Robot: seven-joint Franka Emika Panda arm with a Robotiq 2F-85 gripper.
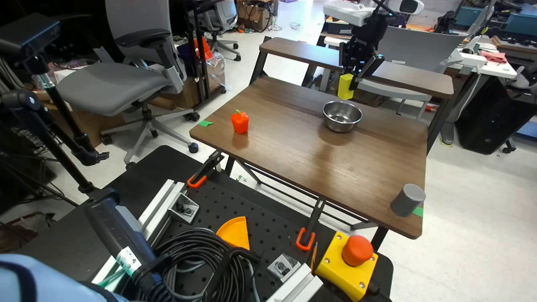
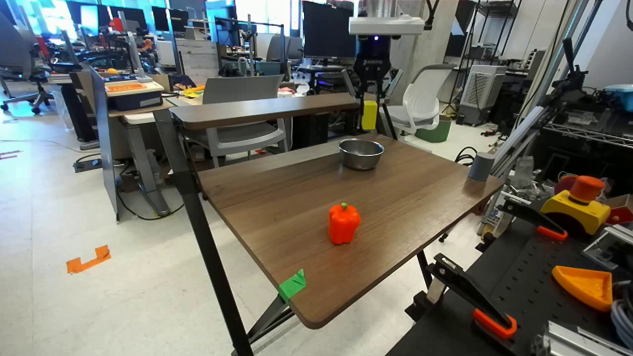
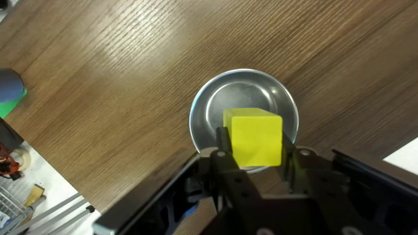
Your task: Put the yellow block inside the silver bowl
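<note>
The yellow block (image 1: 345, 87) is held upright in my gripper (image 1: 349, 79), above the table and near the silver bowl (image 1: 340, 126). In another exterior view the yellow block (image 2: 369, 115) hangs between the fingers of my gripper (image 2: 370, 105), higher than the silver bowl (image 2: 360, 160). In the wrist view my gripper (image 3: 255, 138) is shut on the sides of the yellow block (image 3: 256, 142). The block overlaps the lower part of the silver bowl (image 3: 240, 94), which lies below it. The bowl stands upright, and its visible inside holds nothing.
An orange-red toy pepper (image 1: 240, 123) stands on the brown table (image 1: 285, 142). A dull grey cup (image 1: 407, 200) stands near a table corner, and shows in the wrist view (image 3: 9, 85). A raised shelf (image 2: 277, 109) runs along the table's far edge.
</note>
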